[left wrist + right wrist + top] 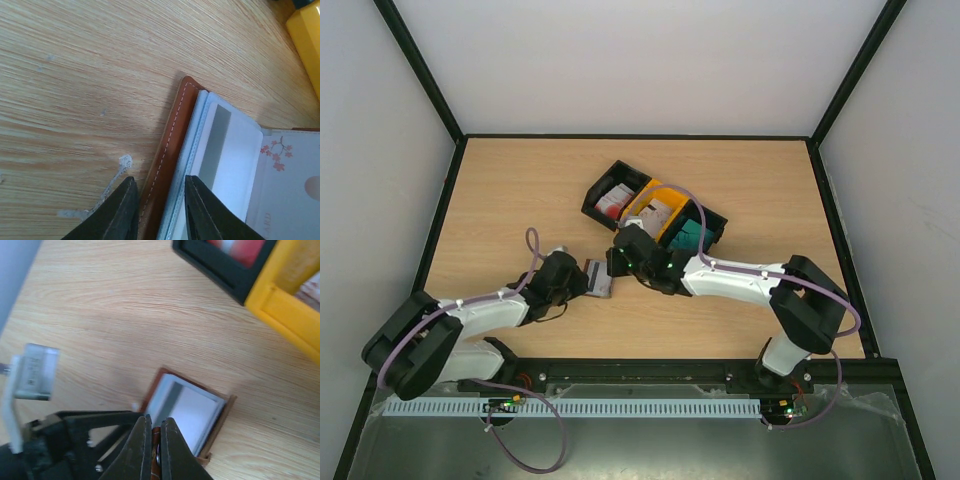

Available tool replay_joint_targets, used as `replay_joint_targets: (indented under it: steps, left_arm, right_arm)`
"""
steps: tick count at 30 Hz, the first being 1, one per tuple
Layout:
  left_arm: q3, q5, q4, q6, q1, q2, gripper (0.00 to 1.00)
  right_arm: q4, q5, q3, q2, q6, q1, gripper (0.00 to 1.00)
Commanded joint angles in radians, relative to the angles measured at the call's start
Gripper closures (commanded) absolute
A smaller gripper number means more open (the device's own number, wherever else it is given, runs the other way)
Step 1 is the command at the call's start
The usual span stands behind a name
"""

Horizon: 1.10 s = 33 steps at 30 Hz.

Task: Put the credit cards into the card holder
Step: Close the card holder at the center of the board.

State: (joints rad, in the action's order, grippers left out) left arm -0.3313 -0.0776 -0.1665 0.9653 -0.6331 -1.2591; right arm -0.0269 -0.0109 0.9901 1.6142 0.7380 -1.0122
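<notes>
The card holder (pixel 601 278), brown leather with pale grey-blue pockets, lies open on the table between both grippers. My left gripper (pixel 160 179) has its jaws closed against the brown edge (pixel 170 150) and blue lining, one finger on each side. My right gripper (pixel 156 419) is shut on the holder's brown snap tab, and the open pockets (pixel 190 410) lie just beyond its tips. A white credit card with pink blossoms (pixel 285 170) lies against the inside of the holder, right of the pockets. More credit cards sit in the bins: red and white (pixel 614 201), white (pixel 658 213) and teal (pixel 692 238).
A row of joined bins stands just behind the holder: black (pixel 603 184), yellow (pixel 669 192), black (pixel 716 222). The yellow bin's corner (pixel 306 35) is close to the holder. The left arm's black fingers (pixel 85 430) show beside my right fingertips.
</notes>
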Motion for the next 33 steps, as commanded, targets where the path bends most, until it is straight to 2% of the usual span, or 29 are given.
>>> replay_joint_targets:
  steps: [1, 9, 15, 20, 25, 29, 33]
  left_arm:
    - [0.023, 0.049, -0.040, -0.004, 0.005, -0.030, 0.73]
    - [0.054, 0.117, -0.119, -0.015, 0.005, -0.036, 0.74]
    - [0.068, 0.102, -0.099, -0.018, 0.006, 0.010, 0.73]
    - [0.072, 0.042, -0.006, -0.002, 0.005, 0.091, 0.72]
    - [0.071, -0.027, 0.108, 0.031, 0.006, 0.227, 0.69]
    - [0.052, -0.050, 0.185, 0.022, 0.005, 0.323, 0.64]
    - [0.024, 0.021, 0.199, -0.023, 0.006, 0.368, 0.55]
  right_arm:
    - [0.157, 0.142, -0.014, 0.016, 0.006, 0.022, 0.98]
    - [0.356, 0.243, -0.059, 0.116, 0.090, 0.030, 0.97]
    - [0.530, 0.258, -0.125, 0.218, 0.183, 0.046, 0.97]
    - [0.591, 0.285, -0.109, 0.293, 0.213, 0.050, 0.96]
    - [0.582, 0.312, -0.068, 0.358, 0.228, 0.049, 0.92]
    - [0.523, 0.315, -0.051, 0.348, 0.204, 0.049, 0.80]
    - [0.381, 0.311, -0.001, 0.258, 0.126, 0.049, 0.57]
